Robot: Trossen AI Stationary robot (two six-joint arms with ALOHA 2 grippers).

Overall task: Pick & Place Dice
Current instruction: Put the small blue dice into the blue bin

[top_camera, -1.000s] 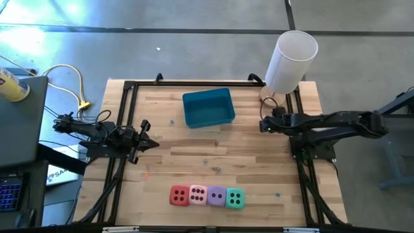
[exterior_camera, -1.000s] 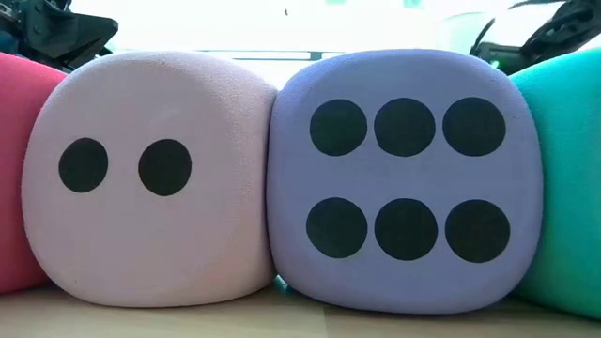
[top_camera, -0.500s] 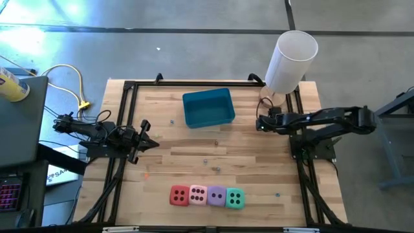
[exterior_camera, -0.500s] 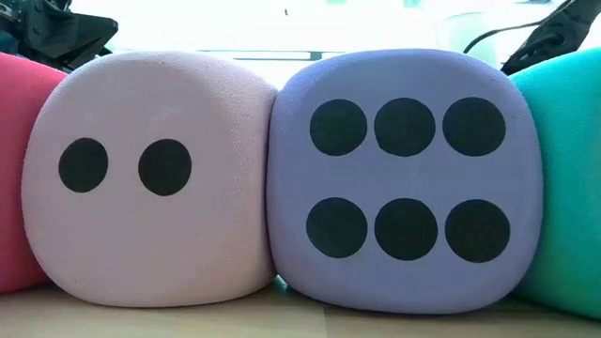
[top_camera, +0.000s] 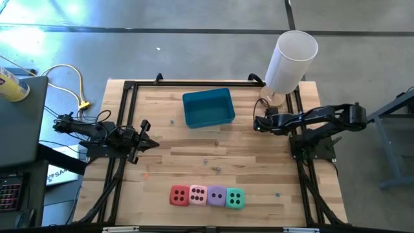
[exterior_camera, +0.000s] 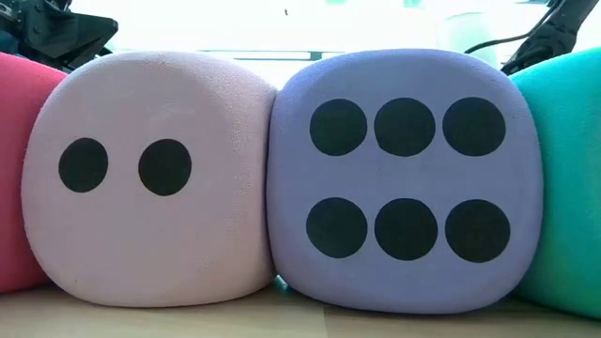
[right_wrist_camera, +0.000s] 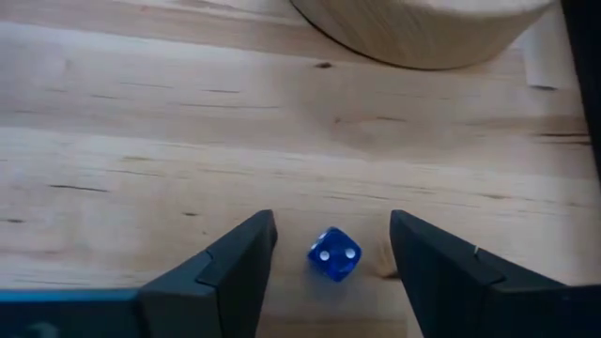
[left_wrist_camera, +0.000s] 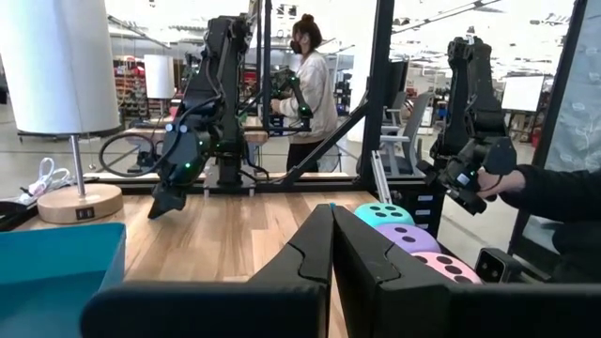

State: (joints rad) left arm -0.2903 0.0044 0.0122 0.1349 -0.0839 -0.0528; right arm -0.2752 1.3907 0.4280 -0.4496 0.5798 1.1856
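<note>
A pale wooden table (top_camera: 213,145) inside a black frame stands on a grey floor; beyond it, in the left wrist view, lies a workshop where a person (left_wrist_camera: 305,89) stands behind and another person's hand (left_wrist_camera: 498,183) holds a controller at the side.

The right gripper (top_camera: 257,123) is low over the table's right side, next to the round wooden base (right_wrist_camera: 423,28) of a white lamp (top_camera: 290,61). Its fingers (right_wrist_camera: 235,268) are spread apart, and a tiny clear blue die (right_wrist_camera: 334,254) with white pips lies on the wood between them, touching neither. The lamp base sits just past the die and crowds that side.

Left of this gripper, the blue bin (top_camera: 208,107) stands near the table's far edge, apart from the arm. A few small specks (top_camera: 210,162), too small to tell apart, are scattered across the middle of the table.

At the near edge four soft dice sit side by side, touching: red (top_camera: 179,195), pink (top_camera: 198,194), purple (top_camera: 216,195), teal (top_camera: 235,198). In the low view they block nearly everything behind.

The left gripper (top_camera: 146,134) waits at the left edge, fingers pressed together.
</note>
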